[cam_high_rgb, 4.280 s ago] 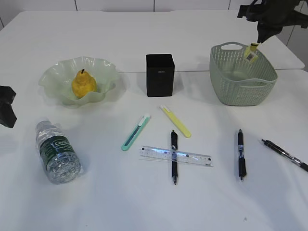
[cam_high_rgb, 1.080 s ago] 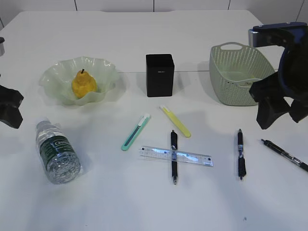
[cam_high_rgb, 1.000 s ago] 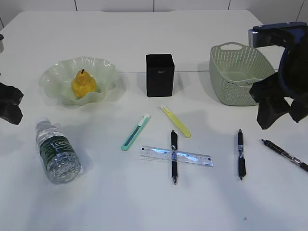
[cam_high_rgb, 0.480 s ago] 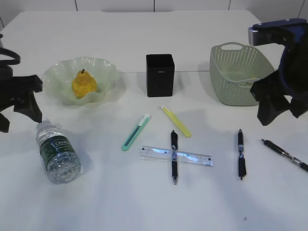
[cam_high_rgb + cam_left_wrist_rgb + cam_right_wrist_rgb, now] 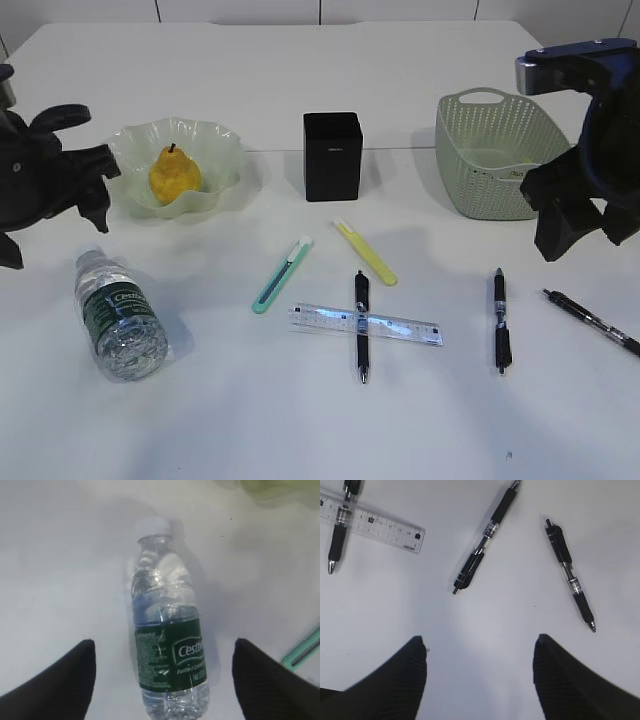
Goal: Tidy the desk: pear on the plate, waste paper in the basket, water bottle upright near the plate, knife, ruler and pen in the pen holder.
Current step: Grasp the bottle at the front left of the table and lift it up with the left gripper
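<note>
Table (image 5: pixel 320 60) first: it is white, and your two pincers hang over its two ends.

Your left pincer (image 5: pixel 162 680) is spread wide with nothing in it. The water bottle (image 5: pixel 167 630) lies on its side right under it, between the two fingers, cap pointing away. So that job is still to do, and it looks like your next one. The plate (image 5: pixel 125 190) is just past the pincer on its far side, and the pear (image 5: pixel 174 172) already sits in it. That job is done.

Your right pincer (image 5: pixel 480 680) is wide too, and holds nothing. The basket (image 5: pixel 500 155) stands close behind it. You cannot see any paper scraps on the table, and you cannot see well into the basket, so the paper is likely in there. Two black pens (image 5: pixel 482 535) lie on the table just ahead of this pincer.

The pen holder (image 5: pixel 332 155) sits between your two pincers, well away from both. It looks empty. Still out on the table are the ruler (image 5: pixel 365 324) lying across a third pen (image 5: pixel 361 325), a green knife (image 5: pixel 282 274) and a yellow knife (image 5: pixel 364 252). All of these are left to put in.
</note>
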